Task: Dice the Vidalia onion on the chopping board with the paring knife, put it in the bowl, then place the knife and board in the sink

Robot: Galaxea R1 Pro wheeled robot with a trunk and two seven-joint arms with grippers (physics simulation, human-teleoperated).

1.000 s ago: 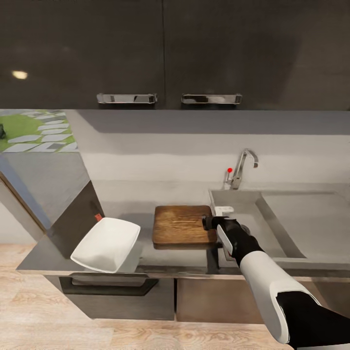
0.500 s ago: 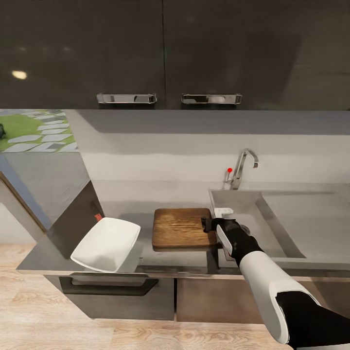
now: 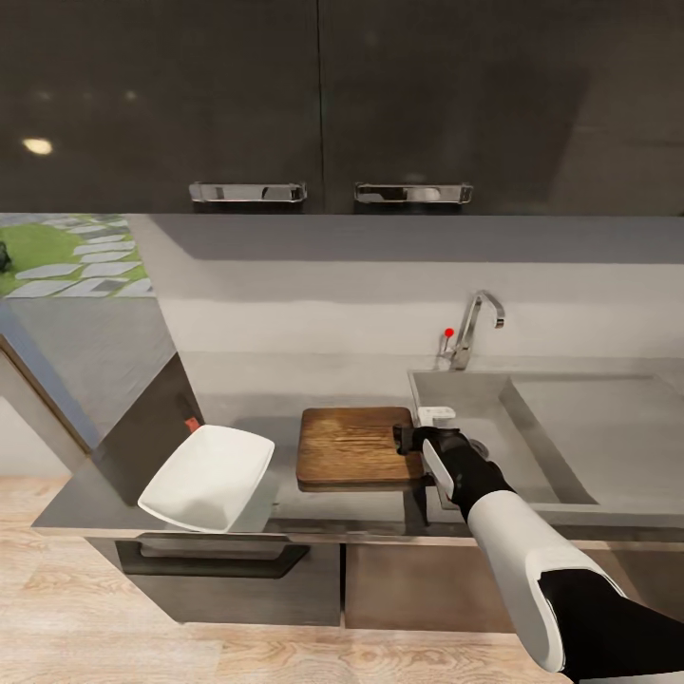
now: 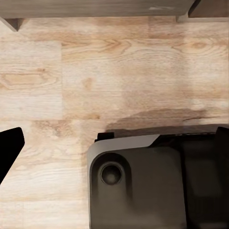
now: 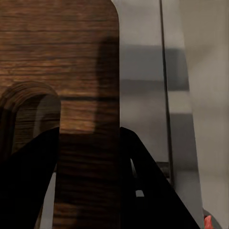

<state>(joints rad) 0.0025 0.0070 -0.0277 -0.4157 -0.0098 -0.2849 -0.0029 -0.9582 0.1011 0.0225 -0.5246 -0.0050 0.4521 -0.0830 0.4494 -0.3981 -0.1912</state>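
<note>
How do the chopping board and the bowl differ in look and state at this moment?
The chopping board is dark brown, flat and wood-grained; the bowl is plain white and hollow. The right gripper is at the board's sink-side edge, its fingers straddling that edge in the right wrist view, while nothing touches the bowl. The board lies level; the bowl sits tilted. Both are on the countertop, left of the sink.

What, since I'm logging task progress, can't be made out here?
Sink floor by the drain: head view, hidden behind the right gripper.
Board slot: head view, under the same gripper.
Bowl contents: head view, white on white, too small to tell.
White object at the sink's corner: head view, too small to identify.
</note>
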